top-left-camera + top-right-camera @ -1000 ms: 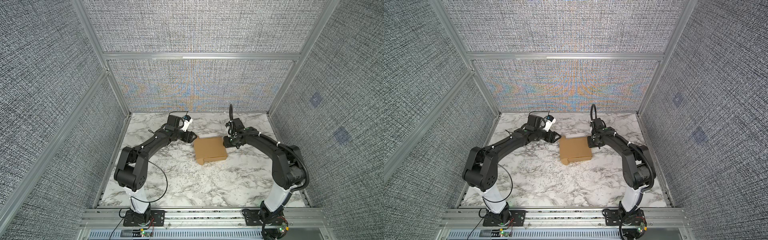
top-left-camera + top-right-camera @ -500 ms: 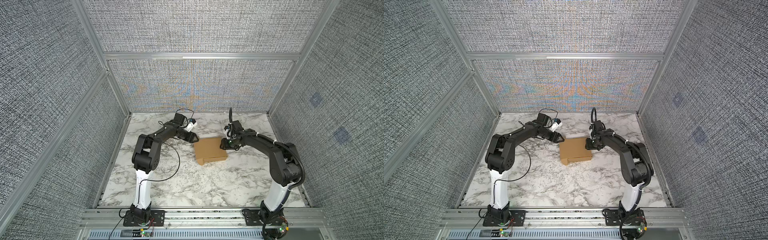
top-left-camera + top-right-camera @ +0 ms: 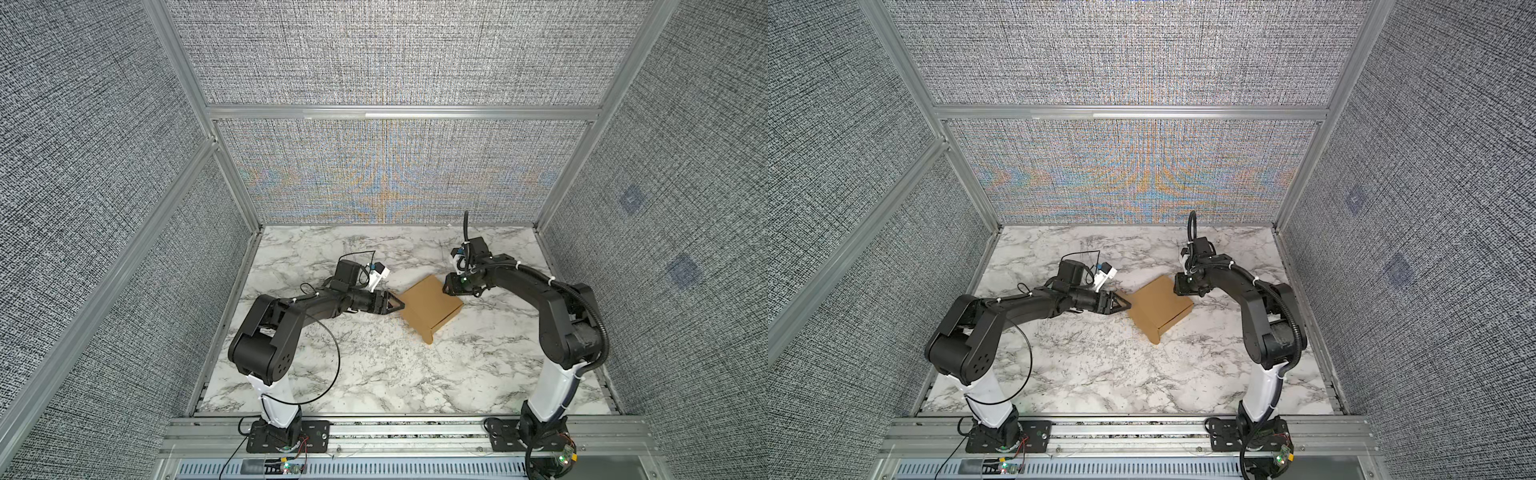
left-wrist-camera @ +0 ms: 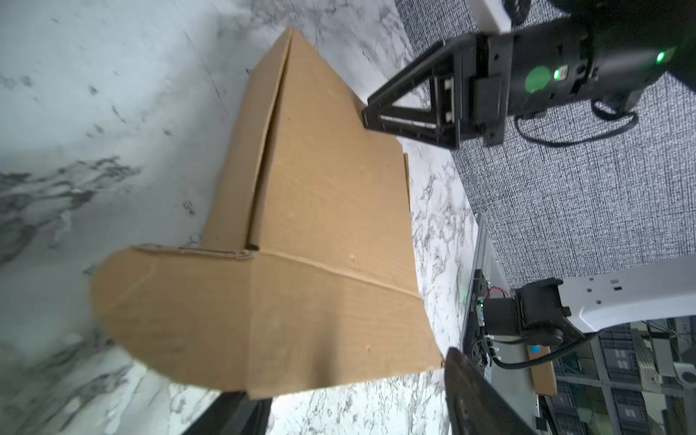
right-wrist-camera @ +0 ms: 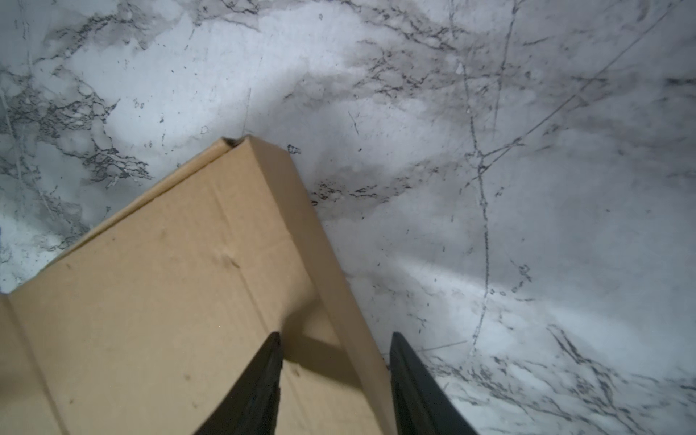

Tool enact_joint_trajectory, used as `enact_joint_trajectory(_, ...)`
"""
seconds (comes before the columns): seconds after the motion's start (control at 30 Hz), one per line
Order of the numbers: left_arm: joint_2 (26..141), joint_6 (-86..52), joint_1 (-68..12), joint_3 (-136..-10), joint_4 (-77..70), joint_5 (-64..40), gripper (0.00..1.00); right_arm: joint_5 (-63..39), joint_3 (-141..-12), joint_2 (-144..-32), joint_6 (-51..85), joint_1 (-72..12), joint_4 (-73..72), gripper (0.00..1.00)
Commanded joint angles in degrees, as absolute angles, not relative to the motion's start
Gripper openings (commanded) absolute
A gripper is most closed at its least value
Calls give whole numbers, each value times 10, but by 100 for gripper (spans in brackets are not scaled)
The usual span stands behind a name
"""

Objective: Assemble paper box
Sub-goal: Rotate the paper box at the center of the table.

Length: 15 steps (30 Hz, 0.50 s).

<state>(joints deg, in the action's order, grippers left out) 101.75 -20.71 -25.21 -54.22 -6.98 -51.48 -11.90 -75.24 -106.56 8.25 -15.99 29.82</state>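
The paper box (image 3: pixel 430 305) (image 3: pixel 1158 307) is a flat tan cardboard mailer, lid down but an end flap still sticking out, lying corner-on to the table edges. My left gripper (image 3: pixel 400 306) (image 3: pixel 1128 306) points at its left corner. In the left wrist view the jaws of that gripper (image 4: pixel 350 406) stand wide apart, with the box (image 4: pixel 320 226) and its near flap edge just in front of them. My right gripper (image 3: pixel 451 286) (image 3: pixel 1179 286) (image 5: pixel 335 376) is open and straddles the box's (image 5: pixel 169 282) far right edge, one finger over the top panel, the other outside the side wall.
The white marble table (image 3: pixel 374 365) is walled by grey fabric panels with aluminium posts. A metal rail (image 3: pixel 395 432) with both arm bases runs along the front. A loose black cable (image 3: pixel 332 353) loops from the left arm.
The box has turned from roughly square with the table to corner-on. My left arm has dropped and swung from the box's back-left corner to its left corner. The right gripper stays at its edge.
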Motion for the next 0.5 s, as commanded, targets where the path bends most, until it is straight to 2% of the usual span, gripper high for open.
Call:
enact_joint_trajectory(0.0,993,-216,-245,-543,-83,-470,74,-95,-749,-1039,88,-163,319,49)
enact_joint_trajectory(0.17,929,-198,-221,-494,-81,-384,90,20,-729,-929,54,-251,328,51)
enact_joint_trajectory(0.3,907,-168,-188,-486,-71,-352,92,70,-694,-877,79,-335,300,52)
enact_joint_trajectory(0.47,915,-164,-159,-494,-63,-335,92,99,-665,-891,93,-345,250,48)
